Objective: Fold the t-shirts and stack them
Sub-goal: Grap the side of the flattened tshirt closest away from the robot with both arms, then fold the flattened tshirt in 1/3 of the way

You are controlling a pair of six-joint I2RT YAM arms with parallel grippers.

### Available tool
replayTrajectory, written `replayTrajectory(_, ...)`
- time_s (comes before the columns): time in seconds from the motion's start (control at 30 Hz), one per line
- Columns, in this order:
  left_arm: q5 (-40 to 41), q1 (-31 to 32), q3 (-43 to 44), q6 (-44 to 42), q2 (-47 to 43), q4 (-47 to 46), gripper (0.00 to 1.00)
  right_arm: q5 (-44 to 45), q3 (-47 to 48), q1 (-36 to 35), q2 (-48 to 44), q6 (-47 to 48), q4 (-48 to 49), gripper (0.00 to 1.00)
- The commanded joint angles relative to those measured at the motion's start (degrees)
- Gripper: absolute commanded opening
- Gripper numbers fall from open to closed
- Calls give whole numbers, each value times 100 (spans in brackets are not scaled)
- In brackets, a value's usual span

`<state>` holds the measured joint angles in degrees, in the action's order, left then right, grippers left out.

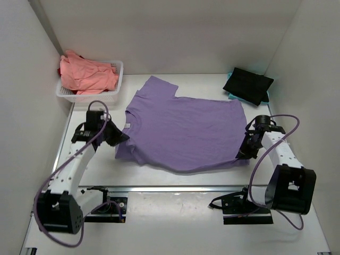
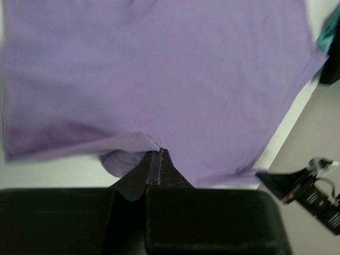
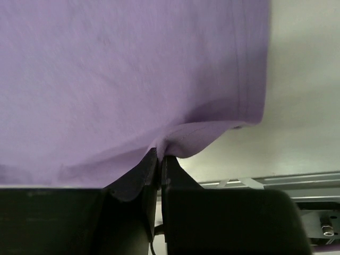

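**Left tool** (image 1: 118,139): jaws closed, pinching a small fold of the lavender t-shirt (image 1: 183,130) at its near sleeve end.

**Right tool** (image 1: 243,154): jaws closed on a tuck of the hem corner.

**Position:** the garment lies spread on the desk (image 1: 202,85) between the two tools and ahead of both. The edge strung between them is lifted and slightly curled (the rest appears flat).

**Handling, as judged:** light, limp cloth that will sag and drag wherever unsupported. Damage risk is low, but it may slip from a thin pinch. The best hold is at the seamed corners, hem and sleeve together, so the edge travels straight.

**Other items:** the black t-shirt (image 1: 248,85) lies well beyond the right tool. The salmon-pink t-shirts (image 1: 85,74) sit in the basket (image 1: 114,95) beyond the left.
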<state>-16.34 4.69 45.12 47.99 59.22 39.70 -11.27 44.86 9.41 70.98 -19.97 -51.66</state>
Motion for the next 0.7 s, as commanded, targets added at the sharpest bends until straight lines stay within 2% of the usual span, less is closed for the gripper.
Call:
replayTrajectory(0.0, 166, -223, 680, -202, 686, -770, 0, -60, 453, 70, 415, 19, 278, 0)
replayTrajectory(0.13, 298, -162, 1252, -158, 1546, -1122, 0, -42, 813, 140, 977, -25, 376, 0)
replayTrajectory(0.43, 482, -161, 2763, -369, 3128, -1105, 0, 98, 1226, 263, 1804, -174, 578, 0)
replayTrajectory(0.67, 500, -205, 3406, -377, 4017, -1131, 0, 212, 1543, 280, 2192, -218, 543, 0)
